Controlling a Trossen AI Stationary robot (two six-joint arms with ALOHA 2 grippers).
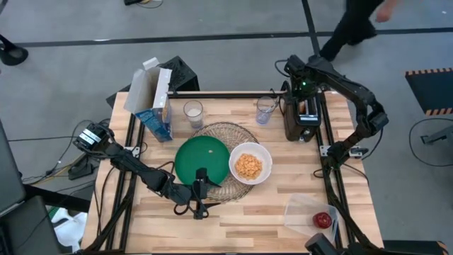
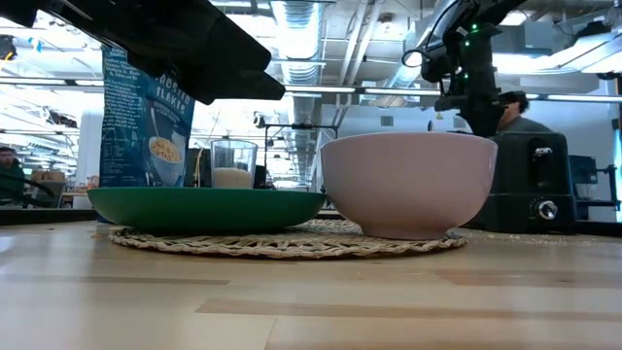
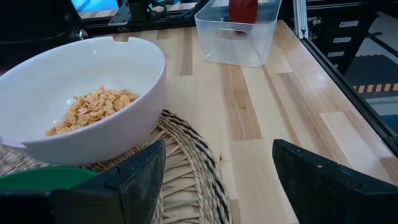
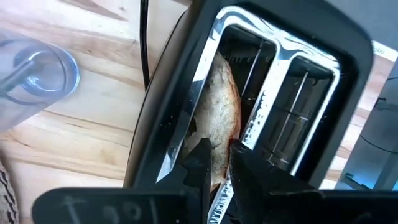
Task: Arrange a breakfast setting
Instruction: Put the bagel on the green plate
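A pale toasted bagel half [image 4: 219, 112] stands upright in one slot of a black two-slot toaster [image 1: 303, 113] at the far right corner of the pale wooden surface [image 1: 269, 212]. The right gripper [image 4: 214, 163] is directly above that slot, its two dark fingers [image 4: 198, 163] close together around the bagel's top edge, one on each face; whether they already pinch it cannot be told for certain, though they look clamped on it.

To do this step well, the grip should be firm on the crust and the lift straight up along the slot, so the bread does not catch on the wire guides, before carrying it toward the plate.

Near the middle of the surface lies a round woven straw mat [image 1: 233, 134]. On it sit a green round plate [image 1: 202, 161], bare, and a white bowl [image 1: 250, 164] of orange cereal flakes [image 1: 248, 166]. Two clear glasses stand toward the far edge: one with milk [image 1: 192, 112], one holding a blue-handled spoon [image 1: 266, 110]. A small red apple [image 1: 323, 219] rests in a clear plastic tub [image 1: 308, 211] at the near right corner.

The left gripper [image 3: 217, 180] waits at the near edge of the mat, fingers wide apart and empty.
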